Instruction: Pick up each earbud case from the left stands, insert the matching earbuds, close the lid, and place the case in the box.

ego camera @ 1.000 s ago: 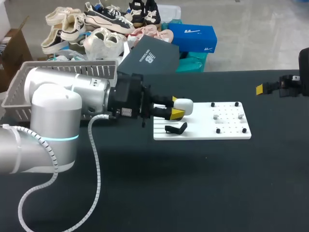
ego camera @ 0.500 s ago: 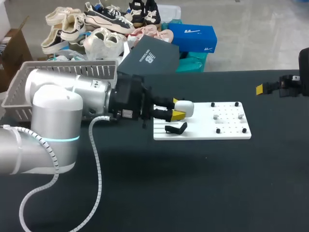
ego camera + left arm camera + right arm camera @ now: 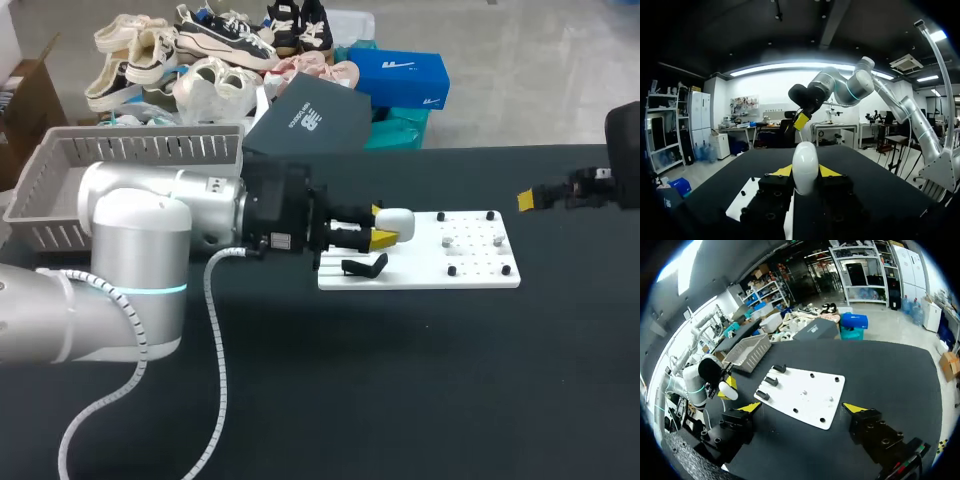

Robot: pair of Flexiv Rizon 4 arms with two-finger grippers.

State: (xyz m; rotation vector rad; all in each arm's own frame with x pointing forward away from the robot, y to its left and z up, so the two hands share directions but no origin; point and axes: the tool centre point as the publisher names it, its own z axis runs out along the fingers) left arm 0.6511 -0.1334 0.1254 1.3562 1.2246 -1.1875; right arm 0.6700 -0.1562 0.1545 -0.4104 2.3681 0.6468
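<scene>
- Now the left gripper (image 3: pixel 385 225) is clamped on the white earbud case (image 3: pixel 397 221); its yellow tips press the case from two sides, and the rounded end sticks out ahead of them.
- In the left wrist view the case (image 3: pixel 805 170) stands upright between that gripper's (image 3: pixel 805 172) fingers, with only the yellow corners showing on either side.
- Compared with a second ago, the left arm has pushed further toward the middle of the table (image 3: pixel 400 380), and the case has moved with it, a little further over the left end of the white board (image 3: pixel 450 270).
- One black stand (image 3: pixel 365 266) shows on the board just beside the case, on the near side. The right wrist view shows three stands in a row along that end of the board (image 3: pixel 805 397), the nearest at (image 3: pixel 762 395).
- The right gripper (image 3: pixel 535 196) has slid slightly inward from the right edge and sits a touch lower in the head view than before; it is well apart from the board.
- Its fingers (image 3: pixel 749 407) are spread wide with nothing between them.
- The grey basket (image 3: pixel 120 150) lies behind the left arm, unchanged.
</scene>
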